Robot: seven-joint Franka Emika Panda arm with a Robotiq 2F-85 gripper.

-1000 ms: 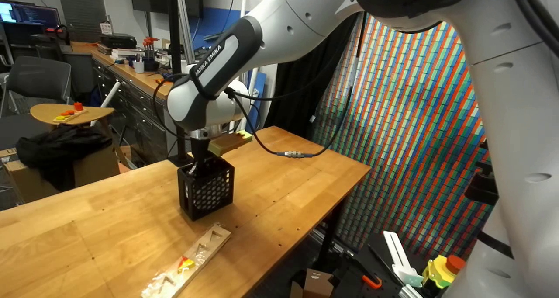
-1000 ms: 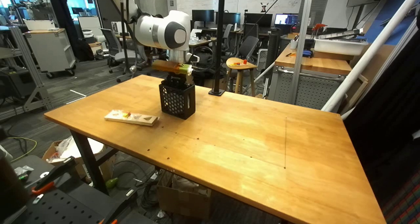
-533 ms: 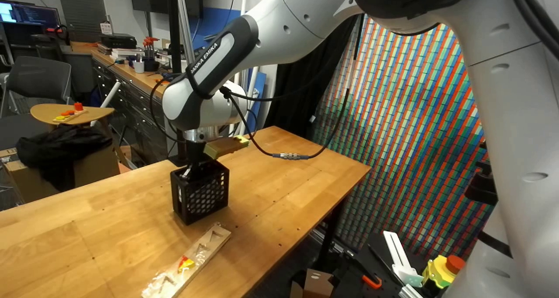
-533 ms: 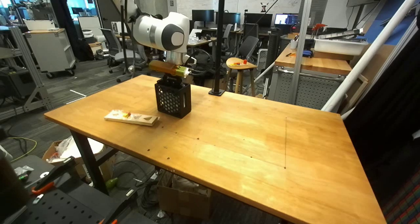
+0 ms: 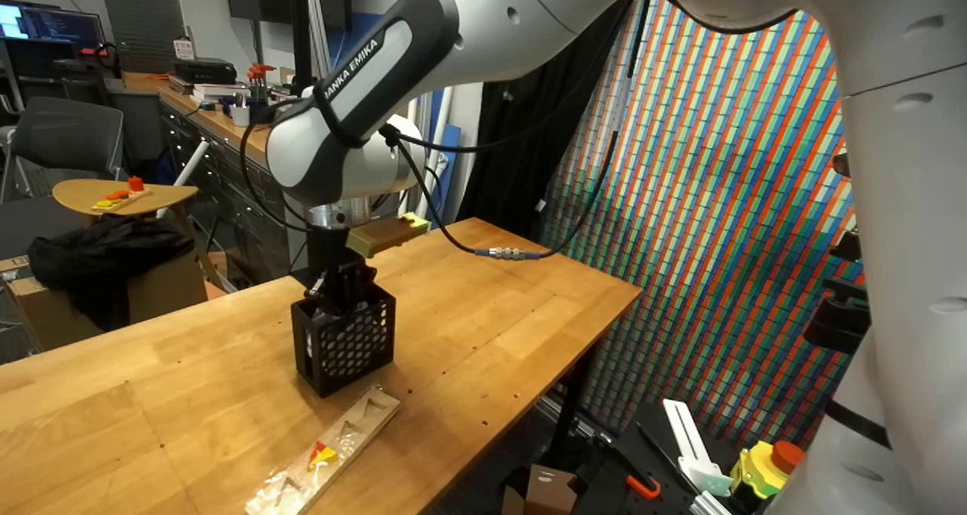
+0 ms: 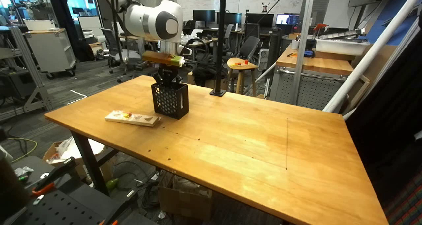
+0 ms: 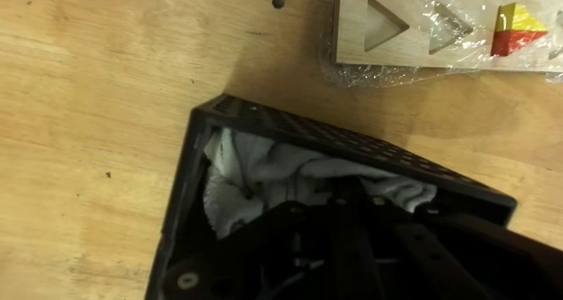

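Note:
A black perforated crate (image 5: 356, 343) stands upright on the wooden table in both exterior views. My gripper (image 6: 167, 77) points down into its open top; the fingertips are hidden there from outside. In the wrist view the gripper (image 7: 346, 186) is dark, its jaws together, just inside the crate's front wall (image 7: 303, 128). Crumpled white-grey cloth (image 7: 259, 155) fills that side of the crate and lies around the fingertips. Whether a fold of it is pinched I cannot tell. Beside the crate lies a plastic-wrapped wooden board (image 7: 420, 51) with triangular cutouts and a red-and-yellow wedge (image 7: 517, 31).
Behind the crate a black post (image 6: 219, 50) rises from the table's far edge. An amber-taped box (image 6: 163, 58) sticks out from the wrist, and a cable (image 5: 521, 254) loops from the arm. A stool (image 6: 242, 64) stands beyond the table (image 6: 250, 132).
The crate has slid a short way along with my gripper, leftward in both exterior views and closer to the board. In the last half second the gripper has risen, so more of it shows above the rim.

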